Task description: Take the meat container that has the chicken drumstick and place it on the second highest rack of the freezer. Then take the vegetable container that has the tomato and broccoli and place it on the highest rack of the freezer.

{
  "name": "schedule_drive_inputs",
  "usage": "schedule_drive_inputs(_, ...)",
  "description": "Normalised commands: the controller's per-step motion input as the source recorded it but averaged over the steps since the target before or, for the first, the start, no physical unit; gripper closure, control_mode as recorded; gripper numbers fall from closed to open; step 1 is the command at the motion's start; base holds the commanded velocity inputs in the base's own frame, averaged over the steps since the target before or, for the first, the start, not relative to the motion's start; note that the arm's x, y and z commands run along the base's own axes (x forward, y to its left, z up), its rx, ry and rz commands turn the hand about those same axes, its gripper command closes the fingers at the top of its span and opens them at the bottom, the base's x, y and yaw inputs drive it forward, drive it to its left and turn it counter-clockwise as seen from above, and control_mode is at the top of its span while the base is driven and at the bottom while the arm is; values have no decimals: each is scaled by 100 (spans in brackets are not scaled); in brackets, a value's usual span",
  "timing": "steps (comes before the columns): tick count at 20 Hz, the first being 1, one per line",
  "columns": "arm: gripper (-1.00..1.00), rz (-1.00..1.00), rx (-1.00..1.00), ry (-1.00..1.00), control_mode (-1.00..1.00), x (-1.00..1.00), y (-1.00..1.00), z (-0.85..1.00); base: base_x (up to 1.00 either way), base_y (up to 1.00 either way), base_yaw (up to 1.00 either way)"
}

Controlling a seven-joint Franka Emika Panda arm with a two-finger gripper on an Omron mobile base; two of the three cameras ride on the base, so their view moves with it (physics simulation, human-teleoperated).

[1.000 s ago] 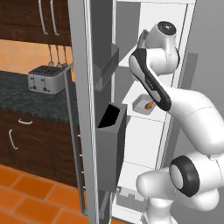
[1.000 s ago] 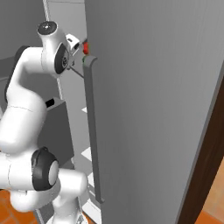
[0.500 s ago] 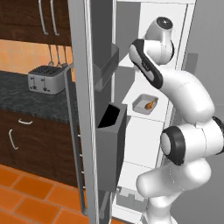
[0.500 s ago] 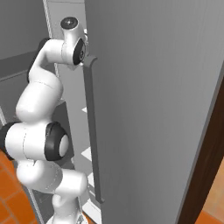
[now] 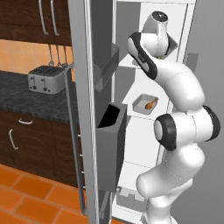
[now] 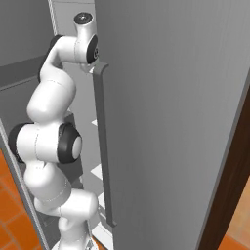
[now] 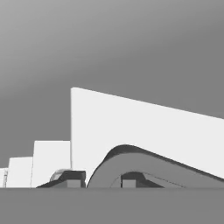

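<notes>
The freezer stands with its left door open. A shallow white meat container holding the chicken drumstick rests on a middle rack. On the rack above, a grey corner of the vegetable container shows beside my wrist; the tomato and broccoli are hidden behind the arm. In the hand view my gripper points at white shelf edges. Its fingertips stand a little apart, with a curved grey rim rising between them.
Two dark-grey door bins jut from the open left door close to my arm. The shut right door and its long handle wall off the right side. A toaster sits on the dark counter to the left.
The arm has folded upward and closer to the freezer, with the elbow now upright in front of the racks. The red tomato seen a second ago is now hidden. The fingers have parted slightly.
</notes>
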Motion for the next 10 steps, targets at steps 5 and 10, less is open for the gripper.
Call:
schedule_drive_inputs(5, -100, 6, -11, -1, -100, 24, -7, -17, 0, 0, 0)
schedule_drive_inputs(10, -100, 14, -14, -15, -100, -21, 1, 0, 0, 0, 0)
